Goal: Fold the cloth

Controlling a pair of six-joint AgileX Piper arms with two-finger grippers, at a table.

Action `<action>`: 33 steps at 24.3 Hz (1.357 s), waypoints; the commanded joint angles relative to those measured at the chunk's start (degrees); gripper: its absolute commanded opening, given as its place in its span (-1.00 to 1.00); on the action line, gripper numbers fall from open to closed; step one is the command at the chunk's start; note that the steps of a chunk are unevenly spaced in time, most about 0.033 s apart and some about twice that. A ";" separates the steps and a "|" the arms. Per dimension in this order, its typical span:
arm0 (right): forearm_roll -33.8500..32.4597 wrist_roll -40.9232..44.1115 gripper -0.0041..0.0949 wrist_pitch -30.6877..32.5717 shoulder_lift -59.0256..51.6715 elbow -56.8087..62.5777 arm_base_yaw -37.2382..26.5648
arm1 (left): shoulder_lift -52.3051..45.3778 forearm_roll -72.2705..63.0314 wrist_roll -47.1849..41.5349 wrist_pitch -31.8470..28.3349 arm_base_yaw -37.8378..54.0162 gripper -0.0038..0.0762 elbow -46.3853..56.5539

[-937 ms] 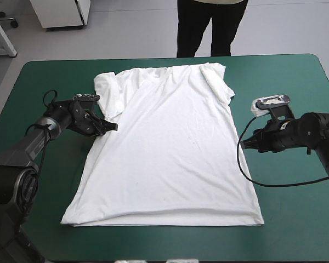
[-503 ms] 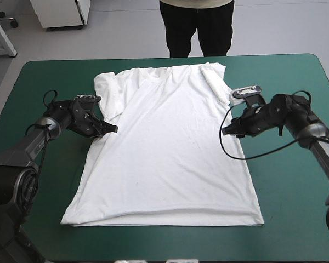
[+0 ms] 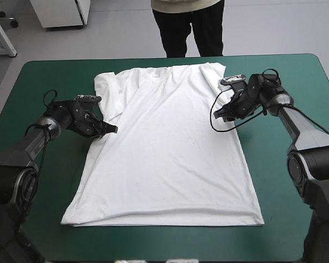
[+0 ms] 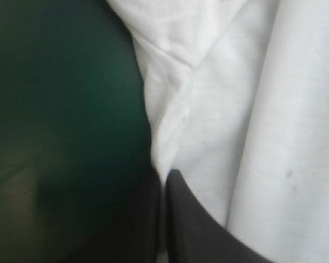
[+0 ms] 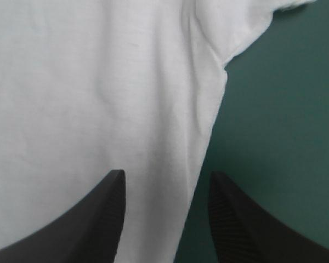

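Leftmost, the left gripper [image 3: 110, 128], its two broad black fins pointing inward, sits at the left side edge of the white short-sleeved cotton T-shirt [image 3: 170, 159], just under the left sleeve [image 3: 107, 90]. From the left wrist camera the fins are pressed all but together into one narrow arch, with a thin strip of the white cloth pinched between them. So this gripper [image 4: 164, 178] is clamped on the T-shirt's edge. A raised crease of cloth runs ahead from the fingertips, with the teal-green table cover [image 4: 60, 87] on one side and the white fabric on the other.

The T-shirt lies spread flat over the middle of the table. Its collar end lies toward the far edge and its hem toward the near edge, where the cloth shows a doubled line. The body widens toward the hem and has only shallow wrinkles.

On the right, the right sleeve [image 3: 216, 76] lies near the far end of the garment. The right gripper [image 3: 219, 112] is at the T-shirt's right side edge, just below that sleeve. From the right wrist camera its black fins stand well apart and hold nothing. One fin is over the white cloth and the other over the teal-green cover, and the garment's side edge runs between them. Ahead of this gripper [image 5: 166, 174] the edge bends outward into the underarm. Whether the fins touch the cloth cannot be told.
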 commanded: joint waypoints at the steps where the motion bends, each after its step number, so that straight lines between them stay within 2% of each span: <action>1: -0.10 0.32 -0.03 0.59 0.04 -2.52 0.21 | -2.58 -0.89 0.11 -1.60 -0.19 -0.93 -1.77; 3: 0.18 0.32 -0.12 3.40 2.16 -2.52 0.34 | -2.58 -0.68 0.11 -2.14 -0.19 -0.93 -1.77; 5: -0.10 0.32 -0.33 7.13 3.45 -2.40 1.00 | -2.58 -0.53 0.11 -2.52 -0.19 -0.93 -1.77; 6: -0.29 0.08 -0.60 8.34 3.61 -2.40 1.25 | -2.58 -0.15 0.11 -2.75 -0.19 -0.93 -1.77; 8: 0.15 -0.72 -0.94 9.20 3.61 -2.40 1.25 | -2.58 0.39 0.11 -3.36 -0.19 -0.93 -1.77; 13: 0.38 -0.75 -0.94 8.50 2.88 -2.40 1.25 | -2.58 -0.26 0.11 -3.68 -0.19 -0.93 -1.77; 21: 0.78 -0.75 -0.94 0.51 -5.59 -2.51 1.15 | -4.84 -0.06 0.11 -5.58 -0.19 -0.93 -4.64; 33: 0.36 -0.87 -0.94 -5.20 -16.85 -5.38 -0.27 | -12.28 3.51 0.51 -0.09 -0.19 -0.93 -18.58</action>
